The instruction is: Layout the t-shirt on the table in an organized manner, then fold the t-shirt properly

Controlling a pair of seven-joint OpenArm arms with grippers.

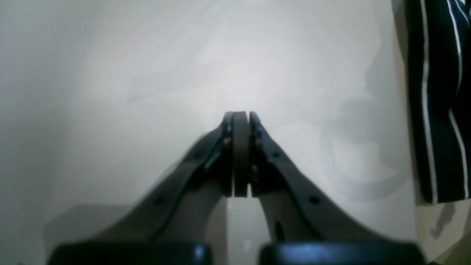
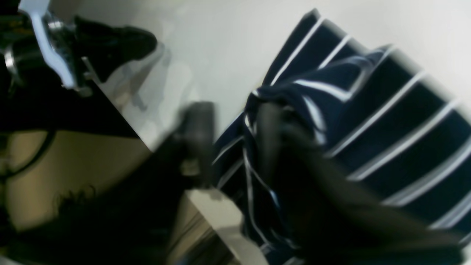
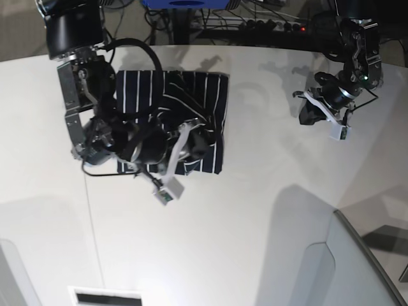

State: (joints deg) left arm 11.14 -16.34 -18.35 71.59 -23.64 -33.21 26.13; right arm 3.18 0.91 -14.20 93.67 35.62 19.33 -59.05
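The dark navy t-shirt [image 3: 191, 95] with thin white stripes lies in a rough rectangle on the white table [image 3: 255, 210], at the back left in the base view. My right gripper [image 3: 199, 143] sits over the shirt's near right part. In the blurred right wrist view its jaws [image 2: 235, 143] stand a little apart above the t-shirt [image 2: 386, 121], with nothing between them. My left gripper [image 3: 309, 115] hovers over bare table far to the shirt's right. It is shut and empty [image 1: 241, 117], with a strip of t-shirt [image 1: 438, 110] at that view's right edge.
Cables and a power strip [image 3: 268, 22] lie beyond the table's curved back edge. A grey slanted panel [image 3: 344, 268] rises at the near right. A thin seam [image 3: 92, 223] runs down the table's left side. The table edge [image 2: 206, 198] passes well away from my right gripper.
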